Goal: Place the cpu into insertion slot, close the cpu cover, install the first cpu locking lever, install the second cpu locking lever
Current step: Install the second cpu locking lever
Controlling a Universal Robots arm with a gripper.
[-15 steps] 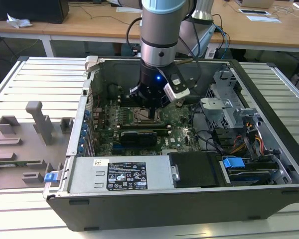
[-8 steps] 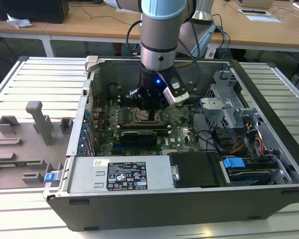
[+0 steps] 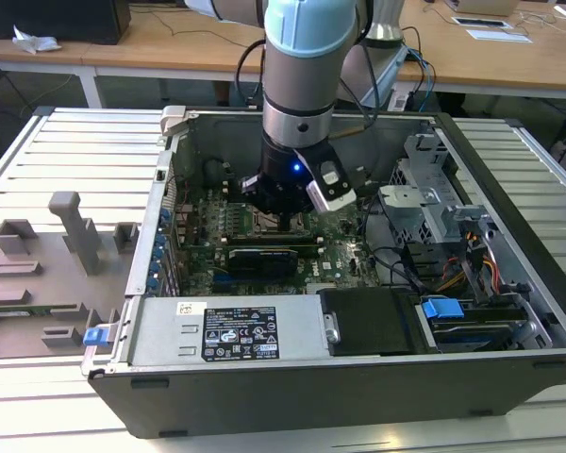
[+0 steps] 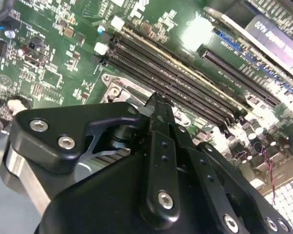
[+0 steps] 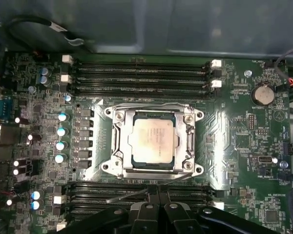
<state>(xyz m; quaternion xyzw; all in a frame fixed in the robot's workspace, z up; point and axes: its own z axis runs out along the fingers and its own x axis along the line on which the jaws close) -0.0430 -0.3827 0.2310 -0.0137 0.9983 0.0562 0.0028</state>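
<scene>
First wrist view gave you the story: one cpu lay seated in the insertion slot, and one cpu cover was folded down around it, so the chip was framed flat. The tool hung at six o'clock of the socket, over the memory slots; you could tell it was shut.

Lighting: even, bright overhead. Glare: cpu top, washed pale; motherboard hotspot, upper right of frame. Focus: hand sharp, close foreground.
</scene>
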